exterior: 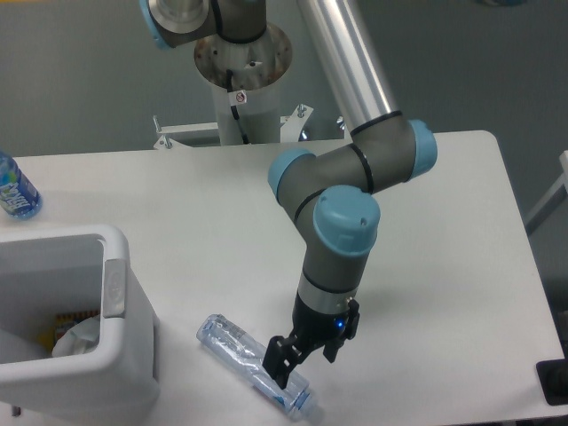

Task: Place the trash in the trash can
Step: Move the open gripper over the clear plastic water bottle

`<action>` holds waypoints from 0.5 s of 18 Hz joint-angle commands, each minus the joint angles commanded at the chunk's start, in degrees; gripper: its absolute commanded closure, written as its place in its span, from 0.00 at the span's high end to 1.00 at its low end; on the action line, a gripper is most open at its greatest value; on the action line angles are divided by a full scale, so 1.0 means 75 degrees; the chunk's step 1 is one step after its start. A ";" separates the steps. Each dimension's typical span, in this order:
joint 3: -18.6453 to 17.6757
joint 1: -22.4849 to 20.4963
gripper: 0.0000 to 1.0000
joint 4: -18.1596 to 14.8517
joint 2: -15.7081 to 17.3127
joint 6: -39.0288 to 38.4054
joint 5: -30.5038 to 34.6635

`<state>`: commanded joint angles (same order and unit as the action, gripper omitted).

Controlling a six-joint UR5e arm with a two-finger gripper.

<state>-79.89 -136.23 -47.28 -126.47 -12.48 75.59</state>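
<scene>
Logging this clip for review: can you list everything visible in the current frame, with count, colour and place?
Crushed bottle: one, clear with a bluish tint, lying on the table near the front edge, right of the bin.
Crumpled wrapper: one, translucent white, inside the bin.
Trash can: one, white with a grey side tab, front left corner.
Yellow item: partly visible in the bin beside the wrapper; cannot tell what it is.
Water bottle: one, blue label, far left edge of the table.
Table: one, white.
Dark object: one, at the frame's lower right edge; unclear.
Robot arm: one, grey with light blue joints.
Gripper: one, black, open, still well above the crushed bottle's right end.
</scene>
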 joint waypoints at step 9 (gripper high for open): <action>-0.0012 0.0223 1.00 -0.0727 -0.0281 -0.0163 0.0000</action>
<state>-79.98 -134.56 -52.73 -128.58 -13.70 75.59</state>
